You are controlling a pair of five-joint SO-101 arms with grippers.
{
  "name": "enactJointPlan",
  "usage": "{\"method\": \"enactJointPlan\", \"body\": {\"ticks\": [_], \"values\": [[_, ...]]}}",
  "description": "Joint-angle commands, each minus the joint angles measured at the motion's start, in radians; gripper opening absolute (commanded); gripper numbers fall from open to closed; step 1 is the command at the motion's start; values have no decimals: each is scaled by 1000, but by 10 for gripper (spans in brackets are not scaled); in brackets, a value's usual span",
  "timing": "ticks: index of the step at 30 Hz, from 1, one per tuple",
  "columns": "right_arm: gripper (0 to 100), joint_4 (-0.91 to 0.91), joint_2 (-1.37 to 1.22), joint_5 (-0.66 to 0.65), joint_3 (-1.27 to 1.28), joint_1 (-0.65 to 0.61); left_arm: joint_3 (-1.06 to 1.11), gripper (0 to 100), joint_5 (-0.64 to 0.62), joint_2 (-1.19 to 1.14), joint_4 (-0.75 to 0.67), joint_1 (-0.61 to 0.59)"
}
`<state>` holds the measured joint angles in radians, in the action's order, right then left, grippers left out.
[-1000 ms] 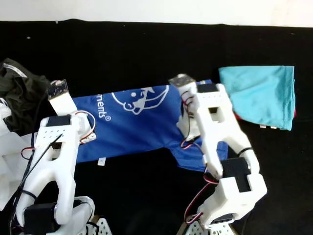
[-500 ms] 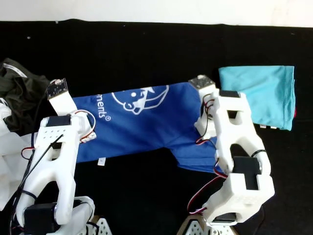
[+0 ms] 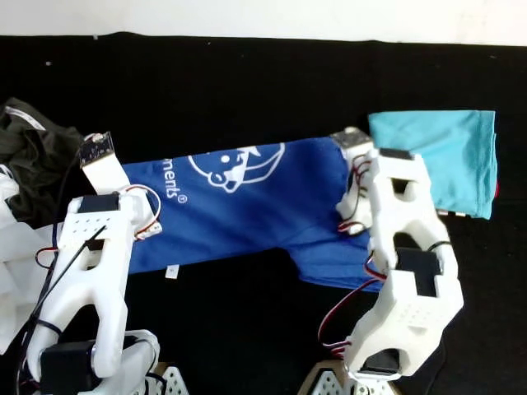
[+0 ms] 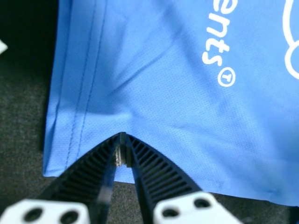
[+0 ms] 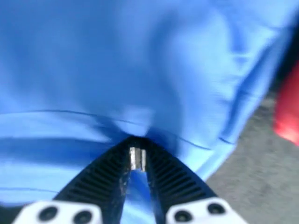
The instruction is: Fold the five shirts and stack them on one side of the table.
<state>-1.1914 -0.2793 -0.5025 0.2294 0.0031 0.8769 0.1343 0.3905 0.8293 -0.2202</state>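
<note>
The royal-blue knit shirt with white print (image 3: 239,206) lies stretched flat across the middle of the black cloth-covered table (image 3: 247,74), running from about 9 o'clock to 3 o'clock. It appears already halved lengthwise, with a sleeve poking out toward 5 o'clock.

The left gripper (image 4: 122,151) has its jaws closed together, empty, above the cloth beside the stitched hem at the 9 o'clock end. The right gripper (image 5: 136,156) is shut and empty, its tips sliding over the same fabric at the 3 o'clock end. This smoothing likely keeps the cloth flat and wrinkle-free, so one end can be carried over the other for the next fold.

Just past the right gripper (image 3: 350,138), at 2 o'clock, sits a folded teal shirt (image 3: 440,169) on top of a red garment (image 5: 287,107). This looks like the growing stack, kept at one side where the finished blue piece can join it.

At 9 o'clock a crumpled dark-olive garment (image 3: 33,160) and white cloth (image 3: 12,247) wait unfolded, beside the left gripper (image 3: 97,151).
</note>
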Motion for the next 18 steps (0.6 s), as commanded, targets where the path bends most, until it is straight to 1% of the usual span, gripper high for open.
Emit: {"method": "enactJointPlan", "body": {"ticks": [1,7,11,14,18], "values": [[6,-48,1,-9,-99,28,-2,9,-5,30,-14,10],[6,-71,2,-9,-131,36,-2,9,-5,30,-14,10],[6,-125,22,-5,-173,-44,-2,9,-5,30,-14,10],[6,-85,42,-3,-234,-93,-2,9,-5,30,-14,10],[6,-7,-22,-3,-317,-108,-2,9,-5,30,-15,10]]}}
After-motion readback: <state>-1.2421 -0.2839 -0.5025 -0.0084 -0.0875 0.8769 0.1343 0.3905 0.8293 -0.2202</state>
